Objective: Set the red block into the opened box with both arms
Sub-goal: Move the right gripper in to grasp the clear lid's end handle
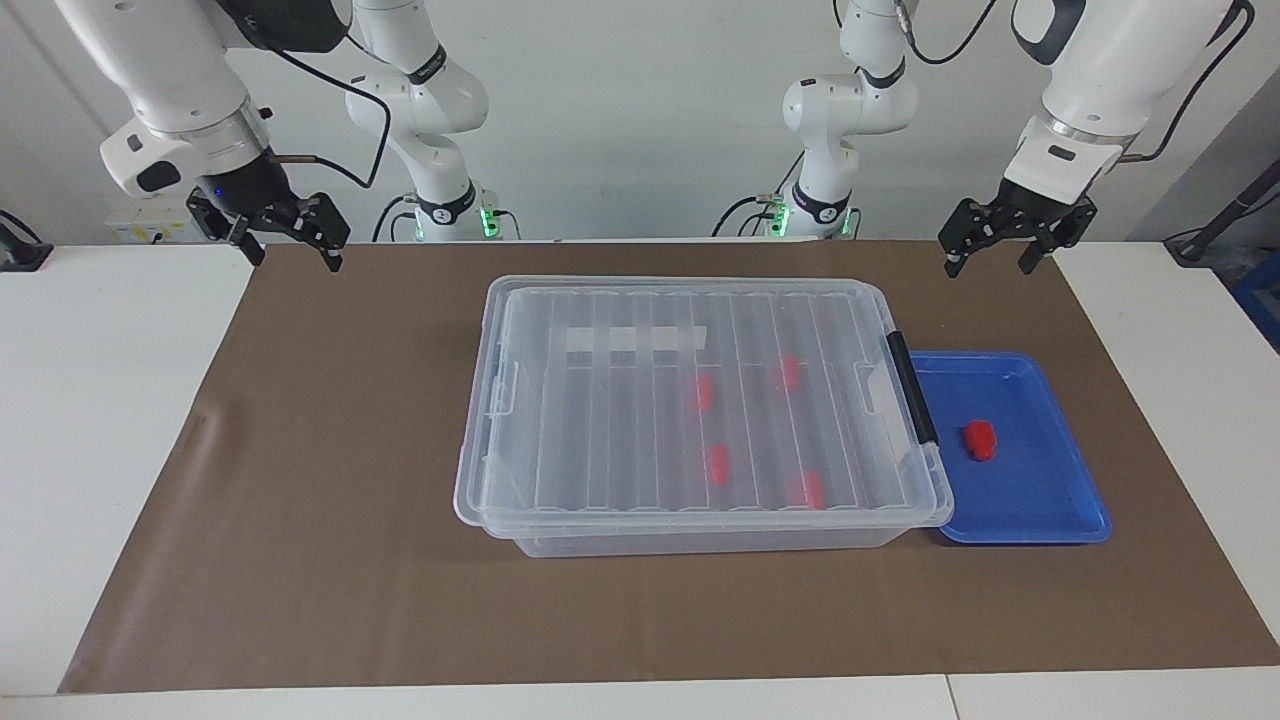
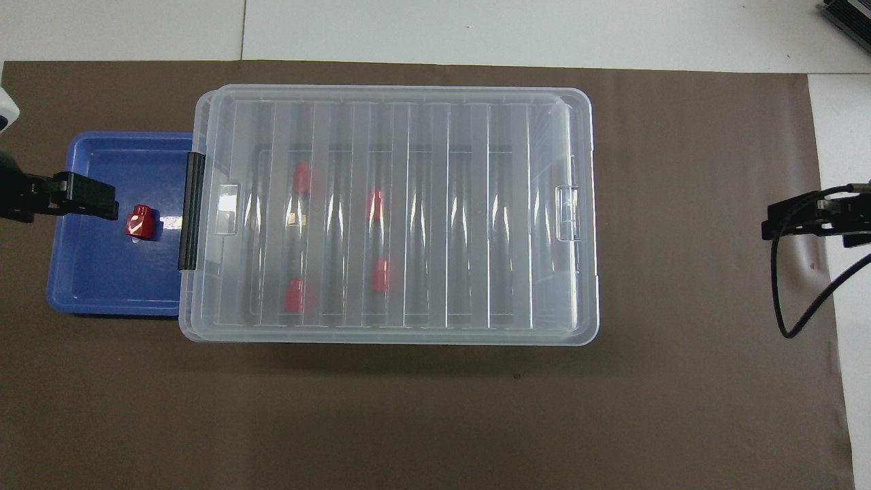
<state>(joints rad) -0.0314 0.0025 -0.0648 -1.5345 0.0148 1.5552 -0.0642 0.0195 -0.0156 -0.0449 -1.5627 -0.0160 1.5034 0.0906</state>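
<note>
A small red block (image 1: pixel 980 440) (image 2: pixel 141 222) lies in a shallow blue tray (image 1: pixel 1040 500) (image 2: pixel 88 279), beside the box at the left arm's end. The clear box (image 1: pixel 690 535) (image 2: pixel 578 204) stands mid-table with its ribbed lid (image 1: pixel 620 420) (image 2: pixel 422 122) lying on top, its black handle (image 1: pixel 912 385) (image 2: pixel 192 211) toward the tray. Several red blocks show through the lid. My left gripper (image 1: pixel 990 265) (image 2: pixel 95 203) hangs open and empty, raised near the tray's end of the mat. My right gripper (image 1: pixel 295 258) (image 2: pixel 782 221) hangs open and empty over the mat's other end.
A brown mat (image 1: pixel 330 520) (image 2: pixel 680 381) covers the table under everything. Two more white arms with green base lights (image 1: pixel 440 215) stand at the robots' edge. A black cable (image 2: pixel 789 299) loops down from the right gripper.
</note>
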